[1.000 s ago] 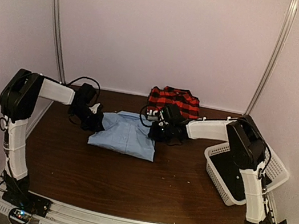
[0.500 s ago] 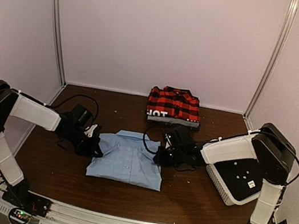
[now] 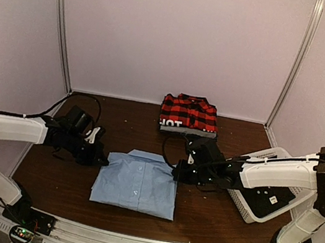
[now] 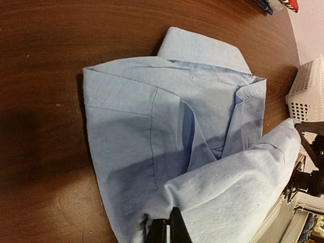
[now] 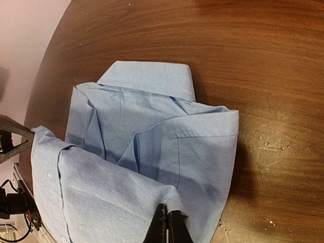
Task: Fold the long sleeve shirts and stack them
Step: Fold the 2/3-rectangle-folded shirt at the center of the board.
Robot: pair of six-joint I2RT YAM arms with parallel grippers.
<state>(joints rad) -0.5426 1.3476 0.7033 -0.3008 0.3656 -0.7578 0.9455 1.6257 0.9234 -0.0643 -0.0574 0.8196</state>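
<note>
Top external view: had dragged the light blue shirt (image 3: 136,182) from just beside the red-and-black plaid shirt (image 3: 189,113) to well apart from it, toward the arm bases. Judged as clearing room on the table (image 3: 103,208) for a further fold, with stacking onto the plaid shirt not yet done. Kept left fingers (image 4: 177,232) and right fingers (image 5: 162,225) pressed together, each pinching a raised flap of blue cloth at opposite side edges, collar end toward the plaid shirt.

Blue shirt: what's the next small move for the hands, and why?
Probably lower both hands together to lay the held layer flat. The left hand and right hand are shut on the blue shirt, and the wrist views show that layer raised over the rest.
</note>
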